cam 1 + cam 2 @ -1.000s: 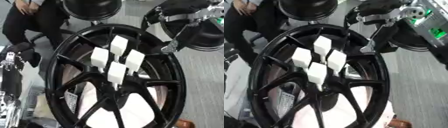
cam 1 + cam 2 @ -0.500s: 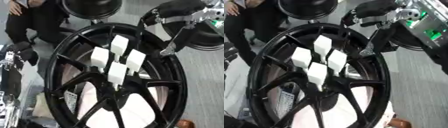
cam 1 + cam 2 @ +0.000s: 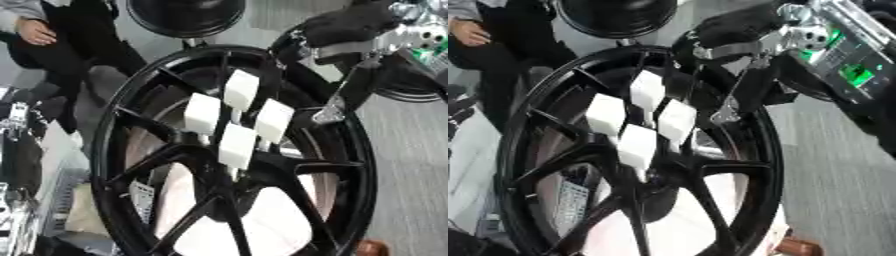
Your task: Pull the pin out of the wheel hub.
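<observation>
grey floor under black wheel hub [image 3: 131, 145], second wheel [image 3: 185, 15] behind; right hand [image 3: 337, 107] fingers extended.

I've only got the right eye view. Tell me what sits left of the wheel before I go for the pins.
Observer: The left eye view shows a silver-jointed part at the picture's left edge, beside the wheel. It is the robot's left hand.
Operator: Now check behind the right hand.
Observer: A second wheel stands behind the right hand, with its dark rim curving out past the arm.
</observation>
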Controlling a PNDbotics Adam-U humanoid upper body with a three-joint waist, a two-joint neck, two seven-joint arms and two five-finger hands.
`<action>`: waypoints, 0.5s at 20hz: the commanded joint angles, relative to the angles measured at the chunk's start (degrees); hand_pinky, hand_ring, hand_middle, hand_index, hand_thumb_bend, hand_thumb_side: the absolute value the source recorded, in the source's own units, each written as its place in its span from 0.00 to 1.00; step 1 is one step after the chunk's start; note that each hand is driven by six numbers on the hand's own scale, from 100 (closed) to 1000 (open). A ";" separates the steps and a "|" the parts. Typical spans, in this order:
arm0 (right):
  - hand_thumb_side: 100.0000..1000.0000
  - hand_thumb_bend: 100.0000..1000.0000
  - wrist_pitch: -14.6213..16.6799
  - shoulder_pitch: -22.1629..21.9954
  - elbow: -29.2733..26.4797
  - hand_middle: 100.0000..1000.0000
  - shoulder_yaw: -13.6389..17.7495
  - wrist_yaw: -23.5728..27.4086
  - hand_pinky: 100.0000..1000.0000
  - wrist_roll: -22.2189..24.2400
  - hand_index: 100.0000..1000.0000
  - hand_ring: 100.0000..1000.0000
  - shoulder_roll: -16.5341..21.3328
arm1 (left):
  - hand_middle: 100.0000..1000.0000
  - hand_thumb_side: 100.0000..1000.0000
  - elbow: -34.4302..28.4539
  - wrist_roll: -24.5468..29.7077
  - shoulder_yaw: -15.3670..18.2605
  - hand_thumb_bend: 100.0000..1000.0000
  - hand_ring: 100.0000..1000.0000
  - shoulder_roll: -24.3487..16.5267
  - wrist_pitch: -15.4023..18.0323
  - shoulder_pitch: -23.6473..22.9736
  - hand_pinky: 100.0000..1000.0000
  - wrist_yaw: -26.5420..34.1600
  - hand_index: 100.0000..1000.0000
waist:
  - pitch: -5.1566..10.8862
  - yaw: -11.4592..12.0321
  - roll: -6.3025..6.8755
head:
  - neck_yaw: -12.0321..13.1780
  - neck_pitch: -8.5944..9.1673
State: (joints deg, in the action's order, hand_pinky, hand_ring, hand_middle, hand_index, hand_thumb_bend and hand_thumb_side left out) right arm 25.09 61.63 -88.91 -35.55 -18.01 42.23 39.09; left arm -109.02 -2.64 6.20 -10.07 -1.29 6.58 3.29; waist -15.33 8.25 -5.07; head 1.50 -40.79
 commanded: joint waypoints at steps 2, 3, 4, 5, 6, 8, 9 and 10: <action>0.38 0.29 9.91 0.81 -1.33 0.76 -0.30 1.02 0.91 9.74 0.82 0.85 0.92 | 0.76 0.85 -0.97 -0.07 0.02 0.00 0.79 -1.23 -0.02 0.74 0.88 0.08 0.78 | 0.65 0.27 0.18 | -0.23 -0.07; 0.38 0.29 9.96 0.69 -1.36 0.76 -0.46 1.04 0.91 9.74 0.82 0.85 0.95 | 0.76 0.85 -0.99 -0.10 0.03 0.00 0.78 -1.25 -0.05 0.81 0.88 0.10 0.78 | 0.61 0.32 0.15 | -0.23 -0.11; 0.35 0.32 10.02 0.56 -1.36 0.76 -0.59 1.03 0.91 9.74 0.81 0.85 1.01 | 0.76 0.85 -1.01 -0.13 0.04 0.00 0.78 -1.27 -0.08 0.86 0.88 0.10 0.78 | 0.56 0.37 0.11 | -0.23 -0.13; 0.37 0.29 10.10 0.40 -1.34 0.76 -0.74 1.02 0.91 9.74 0.81 0.85 1.10 | 0.76 0.85 -1.02 -0.17 0.06 0.00 0.78 -1.28 -0.10 0.91 0.88 0.09 0.78 | 0.50 0.42 0.07 | -0.20 -0.11; 0.37 0.28 10.21 0.24 -1.32 0.75 -0.89 1.04 0.91 9.74 0.81 0.85 1.18 | 0.76 0.85 -1.03 -0.22 0.07 0.00 0.78 -1.29 -0.14 0.95 0.88 0.10 0.78 | 0.44 0.46 0.04 | -0.18 -0.10; 0.36 0.28 10.45 -0.03 -1.23 0.75 -1.22 1.03 0.91 9.74 0.80 0.84 1.29 | 0.76 0.85 -1.05 -0.27 0.07 0.00 0.78 -1.31 -0.18 1.02 0.88 0.13 0.78 | 0.33 0.52 -0.01 | -0.14 -0.12; 0.34 0.27 10.57 -0.12 -1.16 0.74 -1.37 0.98 0.91 9.74 0.80 0.84 1.27 | 0.76 0.85 -1.06 -0.26 0.06 0.00 0.78 -1.33 -0.20 1.04 0.88 0.12 0.78 | 0.29 0.54 -0.02 | -0.14 -0.13; 0.34 0.27 10.70 -0.19 -1.06 0.74 -1.50 0.96 0.91 9.74 0.80 0.84 1.22 | 0.76 0.85 -1.06 -0.25 0.05 0.00 0.78 -1.34 -0.21 1.06 0.88 0.12 0.78 | 0.24 0.56 -0.02 | -0.16 -0.14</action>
State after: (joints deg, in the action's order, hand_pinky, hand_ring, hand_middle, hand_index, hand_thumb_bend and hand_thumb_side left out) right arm 25.58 61.39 -89.66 -36.38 -17.26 41.73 39.13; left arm -109.03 -2.79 6.20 -10.09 -1.43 7.13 3.49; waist -15.69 8.71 -5.35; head 1.36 -40.80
